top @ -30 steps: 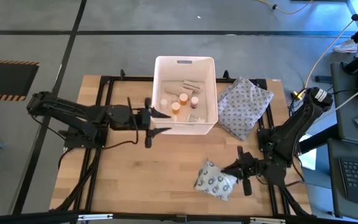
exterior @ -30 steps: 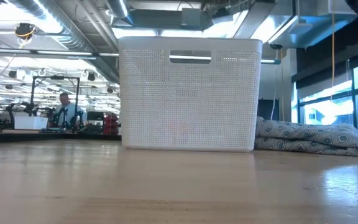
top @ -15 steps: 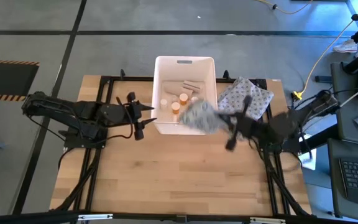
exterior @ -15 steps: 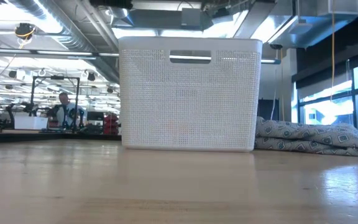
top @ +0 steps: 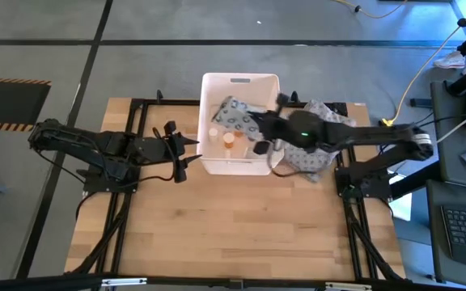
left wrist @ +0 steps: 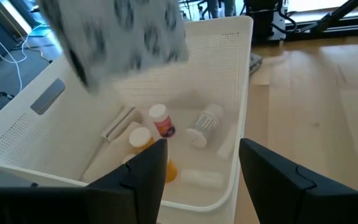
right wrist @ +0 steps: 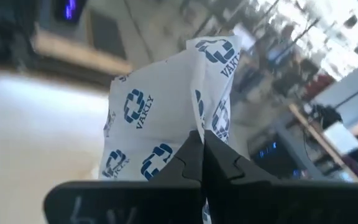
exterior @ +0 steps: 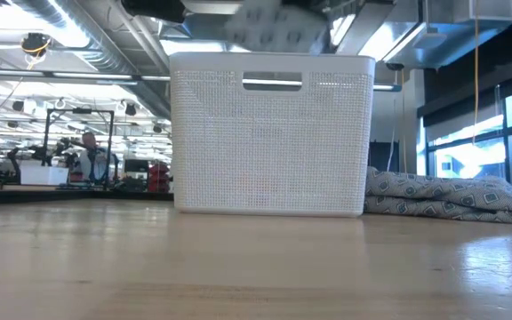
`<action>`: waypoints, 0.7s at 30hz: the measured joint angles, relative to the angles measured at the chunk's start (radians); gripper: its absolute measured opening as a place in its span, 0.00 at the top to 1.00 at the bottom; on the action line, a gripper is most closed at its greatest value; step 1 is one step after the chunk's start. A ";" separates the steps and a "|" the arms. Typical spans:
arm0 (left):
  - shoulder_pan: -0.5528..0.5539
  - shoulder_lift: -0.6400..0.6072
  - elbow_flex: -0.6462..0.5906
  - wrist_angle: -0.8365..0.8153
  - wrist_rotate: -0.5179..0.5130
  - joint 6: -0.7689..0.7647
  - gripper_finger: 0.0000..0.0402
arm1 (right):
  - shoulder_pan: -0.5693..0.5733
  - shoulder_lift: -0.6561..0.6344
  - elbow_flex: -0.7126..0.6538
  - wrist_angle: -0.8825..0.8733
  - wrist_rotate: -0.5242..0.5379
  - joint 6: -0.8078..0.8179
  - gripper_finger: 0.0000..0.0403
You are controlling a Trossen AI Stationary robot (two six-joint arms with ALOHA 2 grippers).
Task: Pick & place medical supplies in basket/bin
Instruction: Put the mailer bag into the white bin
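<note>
The flat grey packet printed with rings (top: 231,109) hangs over the white bin (top: 241,78), blurred in the left wrist view (left wrist: 117,37) and low view (exterior: 283,22). My right gripper (top: 251,121) is shut on it above the bin's middle. Orange pill bottles (left wrist: 160,121) with white caps, white bottles and a tan roll (left wrist: 120,124) lie on the bin's floor. My left gripper (top: 180,151) is open, just left of the bin's left wall, touching nothing. My right gripper pinches a gathered edge of the packet (right wrist: 197,127) between its two fingers (right wrist: 219,165). The packet is lifted clear, above the bin's open top, and sticks out past the fingertips toward the bin's far-left corner. One layer or several, I cannot tell.
The large grey dotted cloth bundle (top: 310,162) lies on the table right of the bin, under my right arm. The low view shows it beside the bin's perforated wall (exterior: 269,133). Bare wood spreads across the near half of the table (top: 233,234). People show in the room behind.
My right gripper has lifted the packet off the table's near right part and carried it up, toward the far edge and leftward, until it is over the bin. My left gripper has drawn back a little toward the table's left, away from the bin's wall.
</note>
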 joint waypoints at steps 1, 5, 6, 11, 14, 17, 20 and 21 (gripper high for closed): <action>0.000 0.000 0.000 -0.001 0.000 0.000 0.52 | -0.016 0.025 0.000 -0.010 -0.010 0.000 1.00; 0.000 0.000 0.000 -0.017 0.000 0.000 0.52 | -0.066 0.112 -0.001 -0.056 -0.111 0.013 1.00; 0.000 0.000 0.000 -0.022 0.000 0.000 0.52 | -0.075 0.130 -0.001 -0.063 -0.143 0.028 1.00; 0.000 0.000 0.000 -0.039 0.000 0.001 0.52 | -0.109 0.198 -0.001 -0.075 -0.289 0.116 1.00; 0.000 0.000 0.000 -0.046 0.000 0.000 0.52 | -0.126 0.224 0.002 -0.087 -0.343 0.156 1.00; 0.000 0.000 0.000 -0.051 0.000 0.001 0.52 | -0.145 0.252 -0.001 -0.135 -0.409 0.165 1.00; 0.000 0.000 0.000 -0.051 0.000 0.000 0.52 | -0.160 0.271 -0.003 -0.189 -0.424 0.163 1.00; 0.000 0.000 -0.001 -0.051 0.000 0.000 0.52 | -0.164 0.274 -0.003 -0.206 -0.427 0.163 1.00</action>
